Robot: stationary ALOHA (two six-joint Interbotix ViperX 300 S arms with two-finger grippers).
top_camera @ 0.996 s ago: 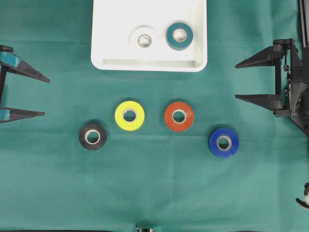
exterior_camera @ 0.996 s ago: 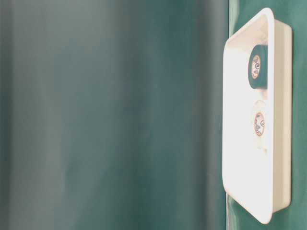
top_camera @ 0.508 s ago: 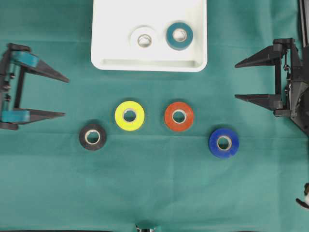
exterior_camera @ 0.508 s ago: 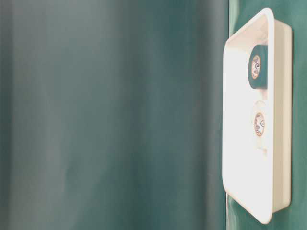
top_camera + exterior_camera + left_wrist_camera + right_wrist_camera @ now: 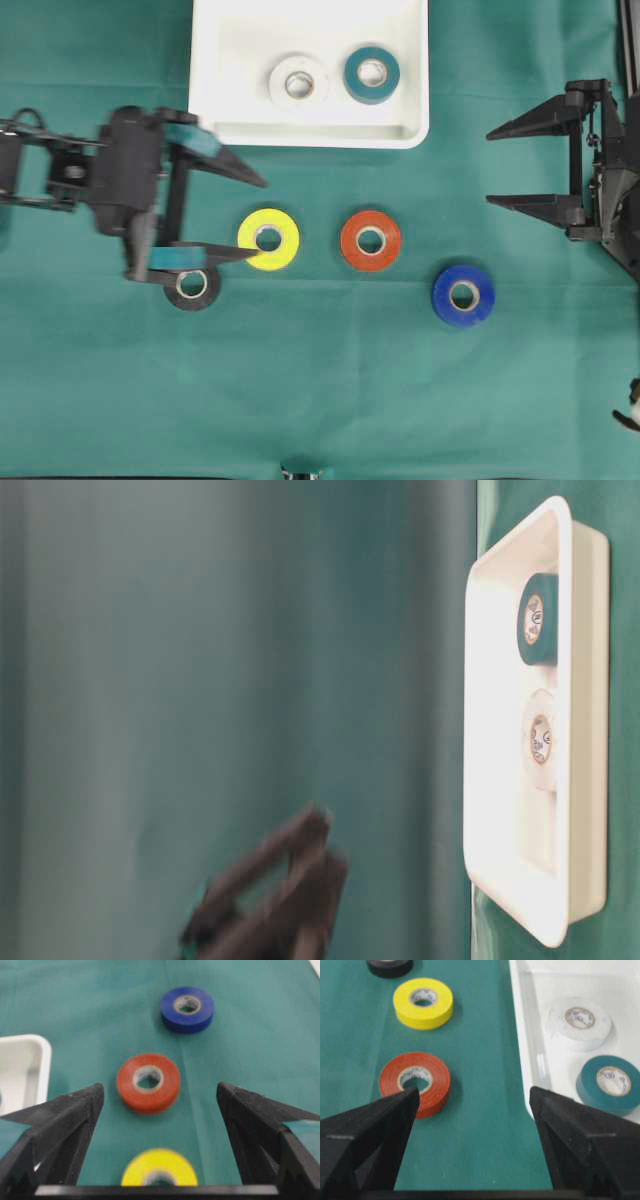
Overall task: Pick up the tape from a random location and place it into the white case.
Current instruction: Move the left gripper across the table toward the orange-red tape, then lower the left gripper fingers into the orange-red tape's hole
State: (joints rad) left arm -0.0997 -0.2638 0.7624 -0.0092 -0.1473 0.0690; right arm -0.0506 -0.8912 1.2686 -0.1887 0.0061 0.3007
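Reaching in from the edge, the left gripper (image 5: pixel 262 219) now hangs spread wide with the yellow tape (image 5: pixel 268 239) lying flat just ahead of its tips, far nearer than the right gripper (image 5: pixel 489 167), also spread.

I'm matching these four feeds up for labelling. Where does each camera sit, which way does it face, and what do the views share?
Overhead: above the table, looking straight down at the white case, the loose rolls, the left gripper and the right gripper.
Table-level: low by the cloth, picture turned sideways, facing the white case; a blurred dark arm part sits at the bottom.
Left wrist: behind the open left gripper, facing the red roll.
Right wrist: behind the open right gripper, facing the same red roll.
Shared: both wrist views show the red roll and the yellow roll.
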